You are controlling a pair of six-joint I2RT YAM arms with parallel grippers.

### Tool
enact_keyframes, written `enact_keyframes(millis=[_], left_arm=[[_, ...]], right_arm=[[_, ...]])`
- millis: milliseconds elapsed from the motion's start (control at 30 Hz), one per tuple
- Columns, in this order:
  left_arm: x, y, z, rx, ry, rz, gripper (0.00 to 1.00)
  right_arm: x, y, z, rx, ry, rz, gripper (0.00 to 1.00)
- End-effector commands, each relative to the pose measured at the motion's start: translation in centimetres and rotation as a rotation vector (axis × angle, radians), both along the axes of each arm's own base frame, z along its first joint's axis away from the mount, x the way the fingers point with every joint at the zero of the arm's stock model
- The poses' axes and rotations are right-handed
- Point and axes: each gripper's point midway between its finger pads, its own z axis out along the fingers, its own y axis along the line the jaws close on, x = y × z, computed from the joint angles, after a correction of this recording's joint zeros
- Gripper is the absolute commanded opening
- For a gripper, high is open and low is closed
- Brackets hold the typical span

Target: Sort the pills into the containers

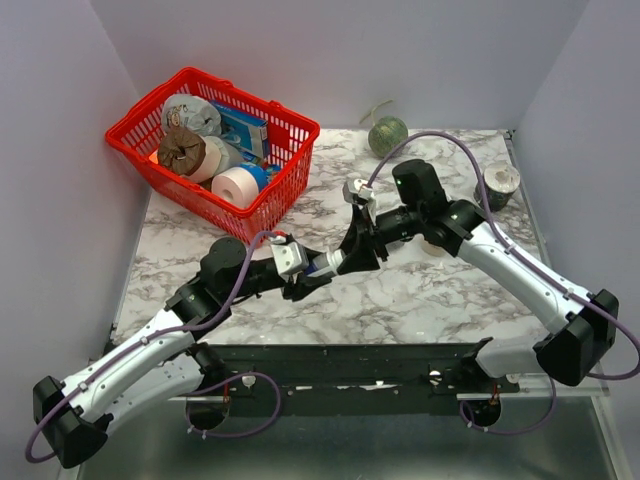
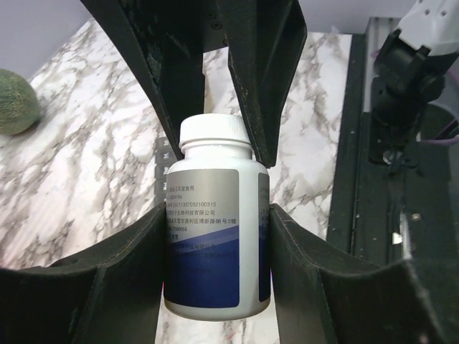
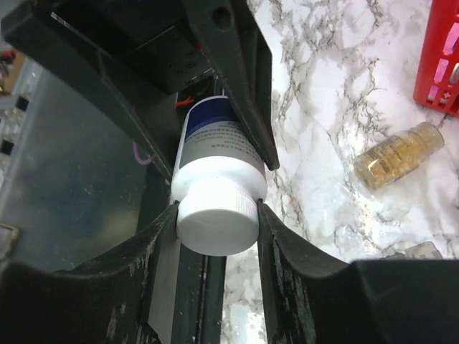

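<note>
A white-capped bottle (image 2: pixel 213 236) with a grey and blue label hangs above the marble, held between both arms. My left gripper (image 2: pixel 215 215) is shut on its body, one finger on each side of the label. My right gripper (image 3: pixel 217 208) is shut on its white cap (image 3: pixel 217 218), both fingers touching the cap's ribbed side. The pills show as tan-yellow pieces inside a small clear vial (image 3: pixel 398 154) lying on its side on the table near the red basket. A narrow dark strip with white marks (image 2: pixel 162 154) peeks out behind the bottle; I cannot tell whether it is the containers.
The red wire basket (image 1: pixel 150 150) full of packages stands at the back left. A green melon (image 1: pixel 387 135) sits at the back, and a small cup (image 1: pixel 497 184) at the back right. A black rail (image 1: pixel 350 365) runs along the near edge.
</note>
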Motion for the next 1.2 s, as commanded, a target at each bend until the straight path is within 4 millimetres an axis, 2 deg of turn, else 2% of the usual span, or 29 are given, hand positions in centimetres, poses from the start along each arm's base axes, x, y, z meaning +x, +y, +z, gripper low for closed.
enact_keyframes(millis=[0, 67, 100, 167, 233, 333, 367, 400, 467, 500, 567, 600, 667, 700, 767, 800, 867, 900, 933, 967, 1167], left_arm=[[3.6, 0.8, 3.6, -0.051, -0.242, 0.165, 0.00], [3.4, 0.6, 4.0, -0.050, -0.298, 0.169, 0.00], [4.0, 1.0, 4.6, -0.056, -0.325, 0.215, 0.00], [3.8, 0.6, 5.0, -0.049, -0.377, 0.225, 0.00], [4.2, 0.7, 5.1, -0.046, -0.385, 0.258, 0.00], [4.0, 0.1, 4.3, -0.060, -0.347, 0.237, 0.00], [3.8, 0.0, 3.5, -0.057, -0.328, 0.224, 0.00], [3.4, -0.3, 3.2, -0.073, -0.290, 0.205, 0.00], [2.2, -0.8, 2.1, -0.084, -0.240, 0.137, 0.00], [2.0, -0.8, 1.8, -0.102, -0.199, 0.125, 0.00], [0.8, -1.2, 0.8, -0.110, -0.147, 0.055, 0.00], [0.8, -0.9, 1.0, -0.130, -0.138, 0.052, 0.00], [-0.7, -1.1, 0.8, -0.158, -0.079, -0.028, 0.00], [-1.0, -1.1, 0.8, -0.165, -0.065, -0.051, 0.00], [-1.4, -0.8, 1.0, -0.190, -0.019, -0.072, 0.00], [-2.1, -0.9, 1.3, -0.205, -0.013, -0.121, 0.00], [-2.6, -0.8, 1.5, -0.232, 0.047, -0.154, 0.00], [-3.2, -0.8, 2.1, -0.252, 0.043, -0.198, 0.00], [-3.5, -0.8, 2.2, -0.261, 0.061, -0.217, 0.00], [-3.5, -0.8, 2.4, -0.269, 0.072, -0.225, 0.00], [-4.4, -1.2, 3.5, -0.324, 0.134, -0.294, 0.00]], right_arm=[[-2.9, 1.4, 0.9, 0.041, 0.239, 0.109, 0.29], [-2.6, 1.8, 0.6, 0.036, 0.284, 0.090, 0.29], [-2.6, 1.8, -0.1, 0.010, 0.357, 0.064, 0.29], [-1.6, 2.5, -0.9, 0.000, 0.403, 0.010, 0.30], [-1.0, 2.6, -1.5, -0.032, 0.521, -0.051, 0.31], [-0.5, 2.9, -0.7, -0.018, 0.545, -0.040, 0.35], [-0.4, 3.0, 0.5, 0.003, 0.522, -0.018, 0.40], [0.0, 2.9, 0.9, 0.023, 0.469, -0.009, 0.51], [0.4, 2.5, 2.6, 0.024, 0.389, 0.005, 0.66], [1.1, 2.3, 2.9, 0.043, 0.247, 0.022, 0.82], [1.0, 1.6, 4.1, 0.017, 0.158, 0.036, 0.93], [1.4, 1.4, 4.1, 0.018, 0.065, 0.051, 0.99], [0.8, 0.6, 4.2, -0.019, 0.033, 0.070, 1.00], [1.2, 0.4, 5.0, -0.003, -0.073, 0.094, 1.00], [0.3, -0.6, 5.1, -0.027, -0.115, 0.127, 1.00], [0.4, -0.9, 5.6, 0.017, -0.283, 0.208, 1.00], [-2.1, -2.6, 5.2, 0.040, -0.376, 0.326, 1.00], [-2.5, -2.8, 5.3, 0.111, -0.530, 0.410, 1.00], [-3.5, -3.6, 4.6, 0.122, -0.572, 0.436, 1.00], [-3.5, -3.4, 4.4, 0.140, -0.622, 0.450, 1.00], [-3.3, -2.4, 3.6, 0.126, -0.624, 0.449, 0.97]])
